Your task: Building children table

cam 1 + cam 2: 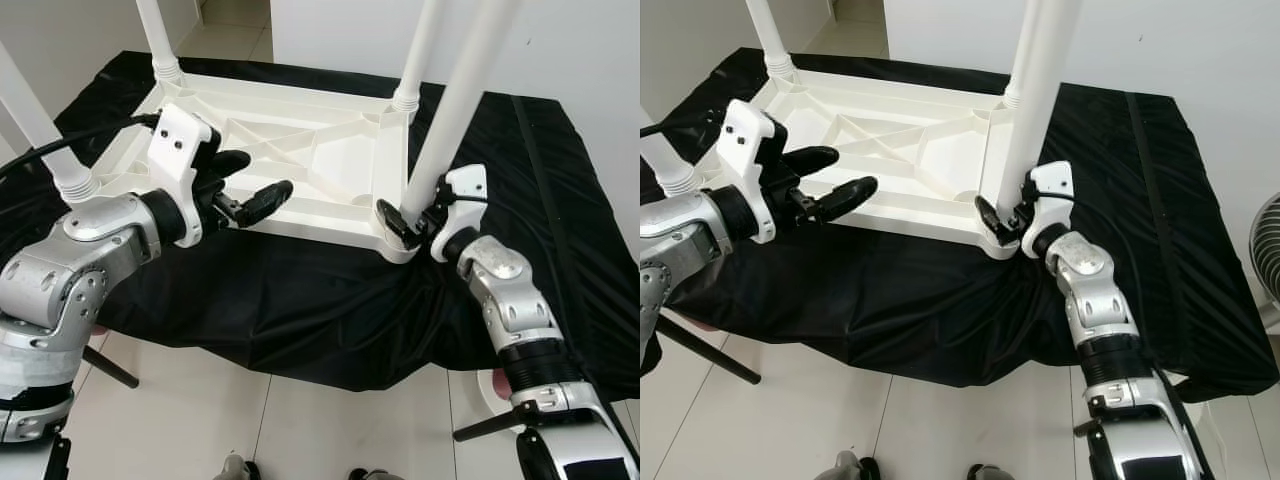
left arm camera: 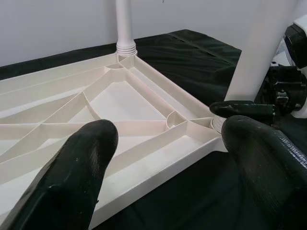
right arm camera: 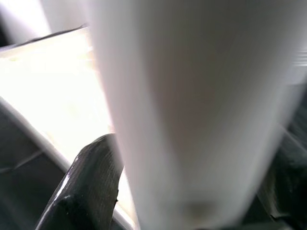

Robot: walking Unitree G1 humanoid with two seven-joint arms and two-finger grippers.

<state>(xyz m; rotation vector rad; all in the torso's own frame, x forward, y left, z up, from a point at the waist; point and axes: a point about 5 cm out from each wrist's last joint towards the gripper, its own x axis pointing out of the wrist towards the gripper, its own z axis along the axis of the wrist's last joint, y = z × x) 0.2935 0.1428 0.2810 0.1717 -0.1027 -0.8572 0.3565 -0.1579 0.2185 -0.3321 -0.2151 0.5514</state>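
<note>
Gripping a white leg of the upturned ribbed table, right end effector pinches.

A black cloth is spread in creases over a table on the pale tiled floor. Behind it stands a white wall, and part of a white fan lies near the cloth's right-hand border.
</note>
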